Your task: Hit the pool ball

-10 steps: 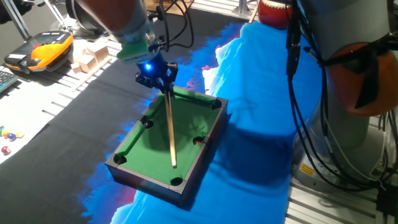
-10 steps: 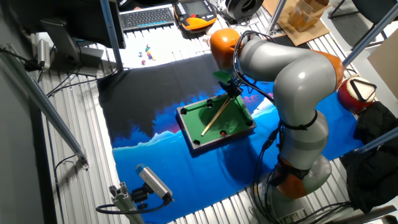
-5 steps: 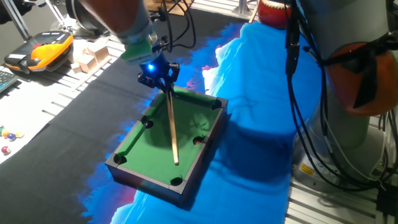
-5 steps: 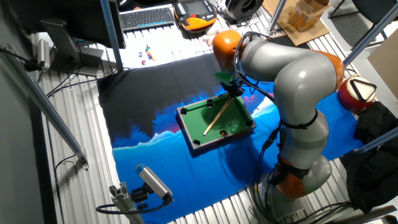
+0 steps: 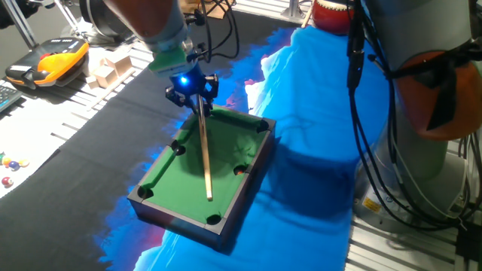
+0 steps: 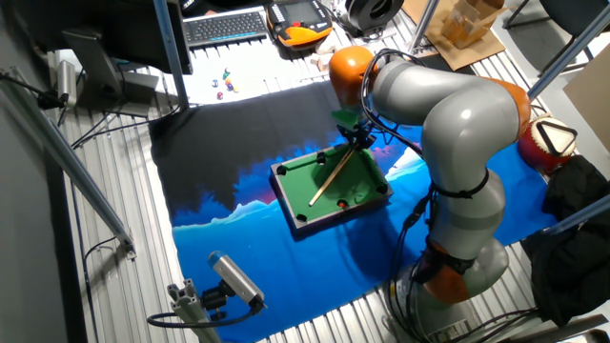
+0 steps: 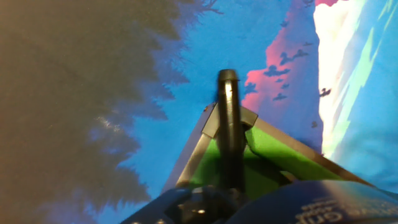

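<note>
The miniature green pool table (image 5: 177, 177) sits on the blue and black cloth; it also shows in the other fixed view (image 6: 315, 181). The pool ball (image 5: 241, 171) is a tiny red ball by the table's right long rail, near the side pocket, and shows in the other fixed view too (image 6: 341, 203). My gripper (image 5: 191, 84) hangs over the table's far end, partly open around a wooden cue stick (image 5: 204, 150) that slants down to a tip over the felt, left of the ball and apart from it. In the hand view the cue (image 7: 229, 124) points at a table corner (image 7: 211, 121); the ball is out of view there.
Small multicoloured balls (image 5: 9, 162) lie at the far left. An orange and black pendant (image 5: 49, 60) and wooden blocks (image 5: 109, 68) are at the back left. The arm's base and cables (image 5: 392, 113) stand to the right. A keyboard (image 6: 224, 26) lies beyond the cloth.
The gripper has opened slightly, and the cue tip has swung a little sideways over the felt. The red ball has not moved.
</note>
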